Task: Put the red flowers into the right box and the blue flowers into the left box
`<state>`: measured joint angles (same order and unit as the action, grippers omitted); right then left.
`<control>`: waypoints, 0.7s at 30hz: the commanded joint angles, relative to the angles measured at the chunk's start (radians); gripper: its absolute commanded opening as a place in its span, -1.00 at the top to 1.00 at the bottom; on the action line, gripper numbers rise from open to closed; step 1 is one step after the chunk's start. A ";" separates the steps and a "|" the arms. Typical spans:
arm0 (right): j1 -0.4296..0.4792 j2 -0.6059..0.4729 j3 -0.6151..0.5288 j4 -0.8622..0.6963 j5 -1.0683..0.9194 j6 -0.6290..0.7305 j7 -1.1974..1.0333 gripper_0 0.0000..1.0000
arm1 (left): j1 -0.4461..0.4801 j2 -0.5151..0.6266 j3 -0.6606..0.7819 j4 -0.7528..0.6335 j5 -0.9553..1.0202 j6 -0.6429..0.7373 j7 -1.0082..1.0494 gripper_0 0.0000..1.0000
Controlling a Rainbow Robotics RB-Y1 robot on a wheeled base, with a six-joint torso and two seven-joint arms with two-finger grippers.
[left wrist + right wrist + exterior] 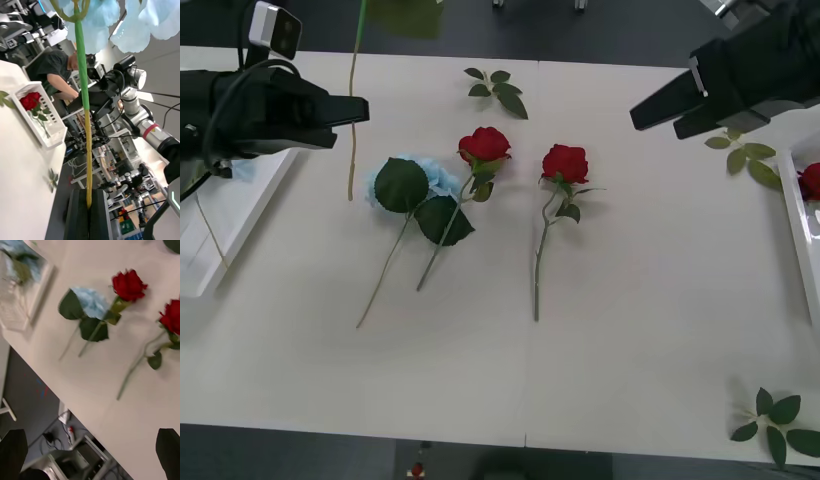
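My left gripper [360,108] hangs above the table's left side, shut on the thin stem of a blue flower [355,60]. In the left wrist view that flower's pale-blue petals [97,22] spread above the clamped black fingers [80,213]. Another blue flower [435,180] lies on the table beside two red flowers [484,145] [565,162]. My right gripper [640,118] is open and holds nothing, raised at the far right near the right box [792,200], which has a red flower [810,180] in it. The left box [250,215] sits under my left arm.
Bloomless leaf sprigs lie at the back centre [498,88], beside the right box [745,155] and at the front right corner [780,420]. The table's front edge runs along the bottom of the front view.
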<state>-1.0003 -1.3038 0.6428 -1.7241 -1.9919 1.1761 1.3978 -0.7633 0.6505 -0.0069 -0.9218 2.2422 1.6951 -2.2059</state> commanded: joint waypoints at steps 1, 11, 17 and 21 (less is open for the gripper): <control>-0.003 0.043 0.031 0.018 0.124 0.099 -0.005 -1.00 | -0.039 0.109 0.011 0.034 0.011 -0.009 -0.029 1.00; 0.061 0.265 0.164 0.084 0.407 0.005 -0.189 -1.00 | -0.039 0.307 0.011 0.135 -0.090 -0.020 -0.028 1.00; 0.135 0.419 0.161 0.159 0.633 -0.079 -0.339 -1.00 | -0.039 0.400 0.011 0.167 -0.187 -0.066 -0.028 1.00; 0.140 0.518 0.149 0.238 0.751 -0.082 -0.470 -1.00 | -0.039 0.462 0.011 0.182 -0.274 -0.123 -0.028 1.00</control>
<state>-0.8300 -0.8050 0.8024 -1.5079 -1.2817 1.0999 1.0205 -0.7635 1.0546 -0.0069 -0.7420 1.9907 1.5954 -2.2059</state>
